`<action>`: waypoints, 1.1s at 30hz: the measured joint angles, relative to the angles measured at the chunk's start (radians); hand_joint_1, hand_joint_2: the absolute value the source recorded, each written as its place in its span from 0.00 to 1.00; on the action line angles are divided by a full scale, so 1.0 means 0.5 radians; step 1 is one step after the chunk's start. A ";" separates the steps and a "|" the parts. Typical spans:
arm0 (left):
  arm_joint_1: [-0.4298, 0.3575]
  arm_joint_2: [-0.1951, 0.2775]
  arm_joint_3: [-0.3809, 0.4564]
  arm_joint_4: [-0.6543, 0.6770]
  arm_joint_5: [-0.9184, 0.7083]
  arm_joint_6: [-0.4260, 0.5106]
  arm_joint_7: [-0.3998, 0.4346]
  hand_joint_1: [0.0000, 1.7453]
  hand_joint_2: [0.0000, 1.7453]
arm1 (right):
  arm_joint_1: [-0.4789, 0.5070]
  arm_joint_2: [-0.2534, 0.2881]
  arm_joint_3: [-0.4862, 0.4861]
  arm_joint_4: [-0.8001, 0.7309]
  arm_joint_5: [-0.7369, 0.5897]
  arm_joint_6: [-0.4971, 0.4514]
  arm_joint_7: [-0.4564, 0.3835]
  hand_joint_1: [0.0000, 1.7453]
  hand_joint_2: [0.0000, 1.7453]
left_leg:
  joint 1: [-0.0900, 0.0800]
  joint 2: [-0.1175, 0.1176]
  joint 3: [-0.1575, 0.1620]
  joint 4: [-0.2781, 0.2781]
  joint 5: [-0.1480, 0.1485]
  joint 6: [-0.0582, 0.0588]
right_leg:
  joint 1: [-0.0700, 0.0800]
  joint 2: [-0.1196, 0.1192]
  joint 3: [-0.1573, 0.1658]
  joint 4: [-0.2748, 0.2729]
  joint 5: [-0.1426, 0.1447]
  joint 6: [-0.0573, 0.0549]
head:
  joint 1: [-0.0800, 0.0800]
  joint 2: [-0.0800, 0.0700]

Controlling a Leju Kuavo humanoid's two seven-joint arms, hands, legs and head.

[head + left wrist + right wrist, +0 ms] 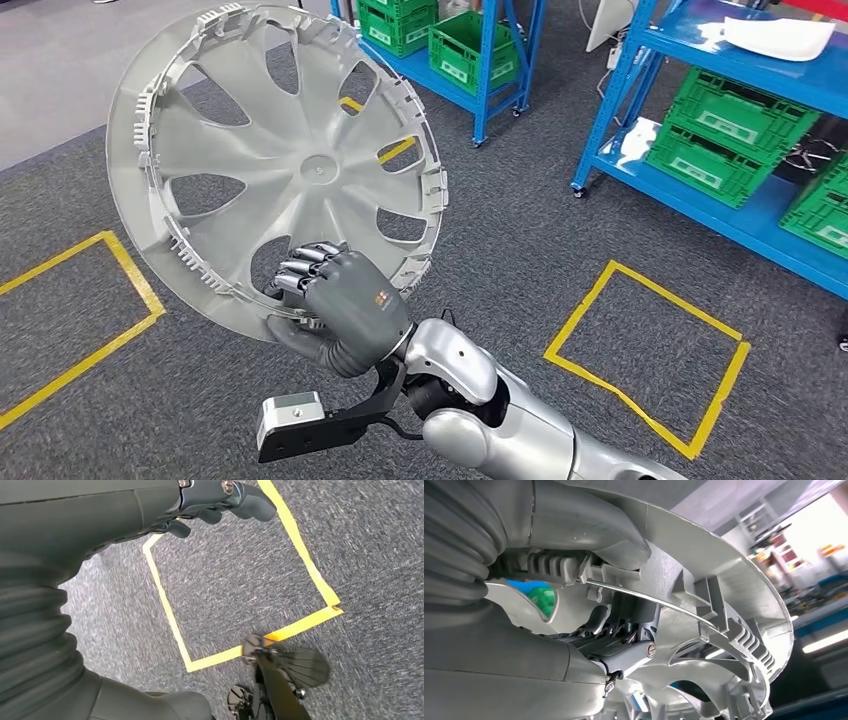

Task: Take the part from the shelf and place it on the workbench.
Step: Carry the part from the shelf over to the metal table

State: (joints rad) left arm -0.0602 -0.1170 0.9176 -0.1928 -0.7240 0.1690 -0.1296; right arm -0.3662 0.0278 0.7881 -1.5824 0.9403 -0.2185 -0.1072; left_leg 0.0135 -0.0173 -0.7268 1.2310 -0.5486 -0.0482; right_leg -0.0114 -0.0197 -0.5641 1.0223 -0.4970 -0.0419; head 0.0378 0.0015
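1. The right hand (340,305) is in the lower centre of the head view. It grips the lower rim of the part (275,165), a grey wheel cover with spokes and openings, which fills the upper left of the frame.
2. The part is in the air, tilted, with its inner ribbed side toward the camera. Its top edge is just cut off by the top of the frame.
3. In the right wrist view the fingers (624,652) go through an opening of the part (724,595) and the thumb lies on the rim. Most fingertips are hidden behind the plastic.
4. The left hand (220,500) is at the top of the left wrist view, above the grey carpet (240,575). Its fingers are held open and nothing is between them.
5. A yellow tape square (172,620) lies on the carpet in that view; its upper part is hidden by the hand.
6. In the head view, blue shelves (745,120) with green crates (725,135) stand in the upper right. A white object (780,38) lies on the top level, but I cannot tell what it is.
7. Two more yellow tape squares are on the floor, one at the left (135,275), cut off by the frame edge, and one at the lower right (650,350).
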 joint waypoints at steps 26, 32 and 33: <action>-0.003 -0.006 0.023 -0.001 -0.056 -0.021 -0.007 0.00 1.00 | 0.043 -0.007 0.007 -0.026 0.042 -0.013 0.035 1.00 1.00 | -0.001 -0.246 0.210 -0.415 0.214 0.048 | 0.041 0.140 -0.014 -0.002 0.021 0.024 | 0.038 0.000; -0.012 -0.001 0.020 -0.001 -0.103 -0.039 -0.014 0.00 1.00 | 0.101 -0.034 -0.042 -0.052 0.061 -0.043 0.056 1.00 1.00 | 0.008 0.013 -0.043 0.111 -0.041 0.003 | 0.029 -0.030 0.002 -0.038 0.035 -0.009 | 0.023 0.000; -0.012 0.001 0.019 -0.001 -0.109 -0.043 -0.022 0.00 1.00 | 0.107 -0.042 -0.049 -0.054 0.064 -0.043 0.058 1.00 1.00 | 0.015 0.021 -0.039 0.116 -0.026 -0.006 | 0.026 -0.057 0.002 -0.036 0.031 -0.005 | 0.023 0.000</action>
State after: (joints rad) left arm -0.0660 -0.1163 0.9272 -0.1935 -0.7784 0.1476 -0.1408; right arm -0.3124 0.0070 0.7635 -1.6094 0.9723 -0.2399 -0.0783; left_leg 0.0211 -0.0067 -0.7463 1.2888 -0.5614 -0.0513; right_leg 0.0017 -0.0481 -0.5628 1.0041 -0.4815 -0.0443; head 0.0492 0.0015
